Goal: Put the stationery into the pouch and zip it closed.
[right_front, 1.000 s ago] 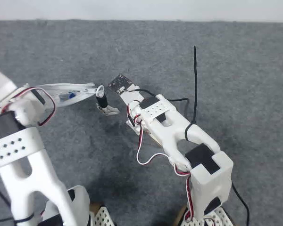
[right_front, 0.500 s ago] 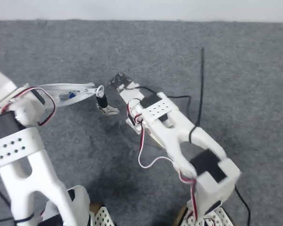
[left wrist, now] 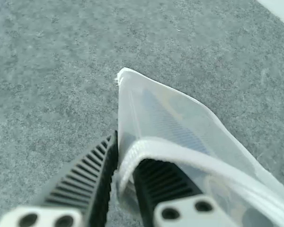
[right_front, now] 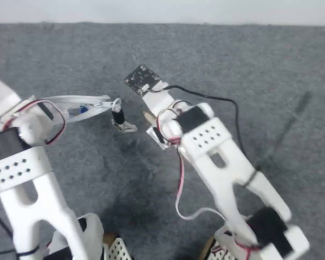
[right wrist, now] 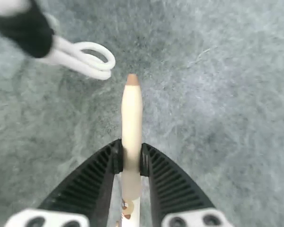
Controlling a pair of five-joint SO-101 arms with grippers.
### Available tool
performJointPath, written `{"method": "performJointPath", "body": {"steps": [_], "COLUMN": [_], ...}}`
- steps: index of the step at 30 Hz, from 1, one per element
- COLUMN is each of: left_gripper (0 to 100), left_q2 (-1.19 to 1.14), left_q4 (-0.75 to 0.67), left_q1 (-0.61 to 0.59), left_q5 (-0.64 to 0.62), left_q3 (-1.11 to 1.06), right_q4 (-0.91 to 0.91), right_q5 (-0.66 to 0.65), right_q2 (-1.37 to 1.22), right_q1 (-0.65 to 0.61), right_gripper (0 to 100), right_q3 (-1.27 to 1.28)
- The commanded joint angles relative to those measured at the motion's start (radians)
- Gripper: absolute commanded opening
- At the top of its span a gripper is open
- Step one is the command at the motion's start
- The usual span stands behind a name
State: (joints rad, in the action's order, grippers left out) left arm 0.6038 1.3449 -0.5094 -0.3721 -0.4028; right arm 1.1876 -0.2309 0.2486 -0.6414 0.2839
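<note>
Right wrist view: my right gripper (right wrist: pixel 131 153) pinches a cream pencil (right wrist: pixel 131 109), its tip just short of a white wire loop (right wrist: pixel 85 54). Left wrist view gives me what that misses: my left gripper (left wrist: pixel 125 158) clamped on the rim of the clear pouch (left wrist: pixel 180 127), over the grey mat (left wrist: pixel 47 56).

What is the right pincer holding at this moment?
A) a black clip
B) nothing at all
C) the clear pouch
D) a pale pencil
D: in the right wrist view the right pincer is shut on the pale pencil, whose tip sticks out ahead of the jaws, while the black clip lies apart from it.
</note>
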Motion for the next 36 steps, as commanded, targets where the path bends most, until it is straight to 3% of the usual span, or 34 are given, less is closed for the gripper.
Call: {"method": "performJointPath", "body": {"steps": [1, 4, 13, 21, 28, 36], "left_gripper": [1, 1, 1, 1, 1, 1], "left_q2": [0.015, 0.015, 0.015, 0.015, 0.011, 0.014], "left_q4": [-0.032, -0.029, -0.005, 0.074, 0.086, 0.046], "left_q1": [0.046, 0.084, 0.207, 0.295, 0.318, 0.318], "left_q5": [-0.017, -0.018, -0.041, -0.021, -0.005, -0.005], "left_q3": [0.048, 0.059, 0.085, 0.174, 0.170, 0.105], "right_q4": [0.085, 0.070, -0.243, -0.506, -0.794, -1.211], "right_q5": [0.021, 0.135, 0.399, 0.535, 0.559, 0.555], "right_q2": [0.197, 0.321, 0.769, 1.147, 1.323, 1.331], "right_q1": [-0.039, -0.050, -0.051, -0.051, -0.051, -0.076], "right_gripper": [0.6, 0.6, 0.6, 0.6, 0.6, 0.6], "right_q3": [-0.040, 0.014, 0.354, 0.621, 0.802, 0.962]}}
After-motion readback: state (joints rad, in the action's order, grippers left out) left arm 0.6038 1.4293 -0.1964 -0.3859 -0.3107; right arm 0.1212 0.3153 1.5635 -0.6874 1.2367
